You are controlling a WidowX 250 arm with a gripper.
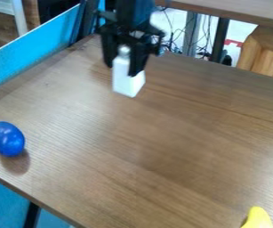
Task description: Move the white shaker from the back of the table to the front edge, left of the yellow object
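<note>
From my remote station I view a brown wood-grain tabletop [162, 156] with a bright blue panel [34, 51] along its left side. Behind it stand a pale wooden stool [266, 51] and tangled dark cables [177, 35].

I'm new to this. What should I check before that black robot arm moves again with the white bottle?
1. White bottle between the fingers of the gripper: ok.
2. Bottle roughly upright: ok.
3. Bottle's base lifted off the wooden table: cannot tell.
4. Blue egg-shaped object well apart from the gripper, near the table's left edge: ok.
5. Yellow object wholly in sight: not ok, the picture's bottom edge cuts it off.
</note>
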